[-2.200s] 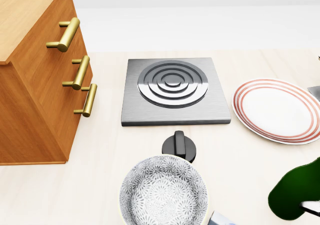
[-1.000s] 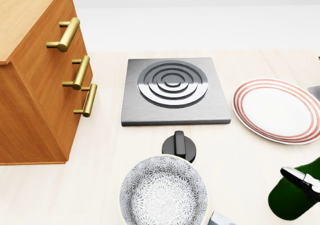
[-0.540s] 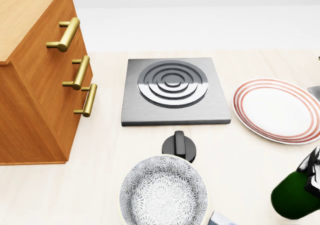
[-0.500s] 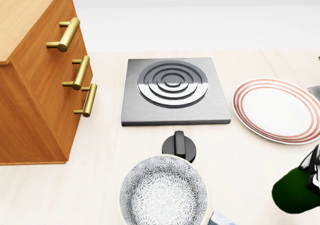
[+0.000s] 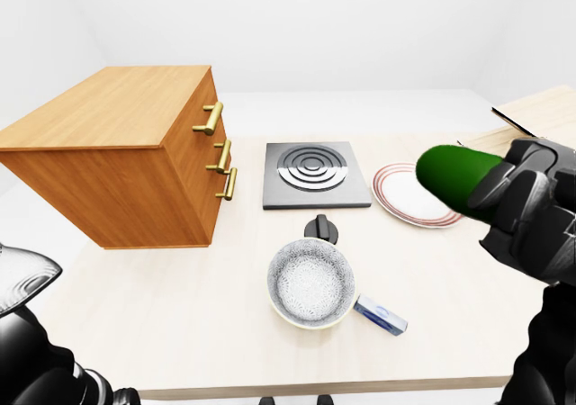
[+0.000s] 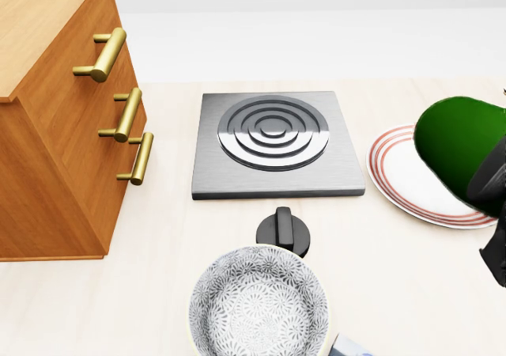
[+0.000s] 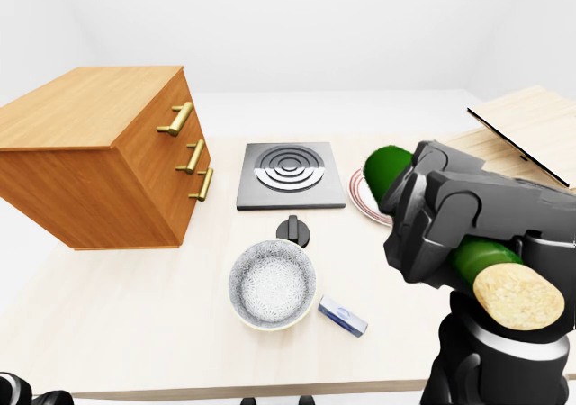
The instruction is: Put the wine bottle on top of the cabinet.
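The green wine bottle (image 5: 450, 173) is in the air at the right, lying nearly level over the red-rimmed plate (image 5: 402, 209). Its round base points left toward the cabinet, and its cork (image 7: 517, 295) points back at me. My right hand (image 7: 454, 214) is shut round the bottle's body. The wooden cabinet (image 5: 117, 157) stands at the left of the table, with a bare flat top (image 5: 112, 106) and three brass handles facing right. Of my left arm only a pale shell and a dark part (image 5: 40, 373) show at the lower left; its hand is out of sight.
On the table lie a steel hob plate (image 5: 315, 173), a black knob (image 5: 321, 229), a patterned bowl (image 5: 310, 283) and a small blue-white box (image 5: 380, 315). A wooden board (image 7: 526, 126) sits at the far right.
The bottle has risen from the bottom right corner of the head view to over the plate, after the right hand closed round it. Nothing else has moved.
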Motion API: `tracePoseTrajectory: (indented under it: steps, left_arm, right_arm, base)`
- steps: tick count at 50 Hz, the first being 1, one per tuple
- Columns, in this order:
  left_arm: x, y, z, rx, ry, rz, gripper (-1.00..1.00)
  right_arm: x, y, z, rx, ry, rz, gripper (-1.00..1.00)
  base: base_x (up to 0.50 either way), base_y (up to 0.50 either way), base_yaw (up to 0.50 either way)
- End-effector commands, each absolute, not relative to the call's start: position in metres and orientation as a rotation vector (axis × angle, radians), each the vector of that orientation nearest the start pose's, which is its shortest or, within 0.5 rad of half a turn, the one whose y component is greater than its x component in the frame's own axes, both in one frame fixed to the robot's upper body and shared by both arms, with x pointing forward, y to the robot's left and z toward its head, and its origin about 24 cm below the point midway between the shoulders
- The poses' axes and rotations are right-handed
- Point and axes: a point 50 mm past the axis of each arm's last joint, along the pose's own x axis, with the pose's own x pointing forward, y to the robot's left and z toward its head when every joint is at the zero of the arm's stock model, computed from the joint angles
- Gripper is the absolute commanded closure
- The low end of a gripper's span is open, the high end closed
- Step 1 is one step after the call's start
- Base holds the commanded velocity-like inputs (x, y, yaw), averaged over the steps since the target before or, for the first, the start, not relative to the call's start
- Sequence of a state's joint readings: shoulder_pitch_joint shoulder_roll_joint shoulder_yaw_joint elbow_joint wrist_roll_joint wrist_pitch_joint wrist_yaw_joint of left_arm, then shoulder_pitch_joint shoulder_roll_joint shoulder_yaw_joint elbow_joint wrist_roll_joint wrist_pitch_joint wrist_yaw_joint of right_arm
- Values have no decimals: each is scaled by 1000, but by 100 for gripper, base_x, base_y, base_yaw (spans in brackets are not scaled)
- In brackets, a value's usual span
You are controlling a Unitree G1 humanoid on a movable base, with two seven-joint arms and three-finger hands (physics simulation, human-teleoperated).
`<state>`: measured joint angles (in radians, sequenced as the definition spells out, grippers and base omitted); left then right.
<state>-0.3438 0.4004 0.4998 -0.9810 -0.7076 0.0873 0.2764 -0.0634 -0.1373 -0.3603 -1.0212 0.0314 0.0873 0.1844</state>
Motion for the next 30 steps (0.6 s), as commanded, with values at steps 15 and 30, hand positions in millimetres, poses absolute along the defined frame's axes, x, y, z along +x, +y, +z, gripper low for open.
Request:
tracePoseTrajectory:
  steps: [15, 30]
  left_arm:
    - [172, 215, 300, -250, -1145, 65, -100]
    - [184, 202, 297, -222, -1127, 44, -100]
  right_arm:
    - [159, -141, 292, -244, -1247, 35, 100]
    - [171, -135, 294, -184, -1233, 54, 100]
  base:
    - [0, 0, 0]
    - [0, 0, 0]
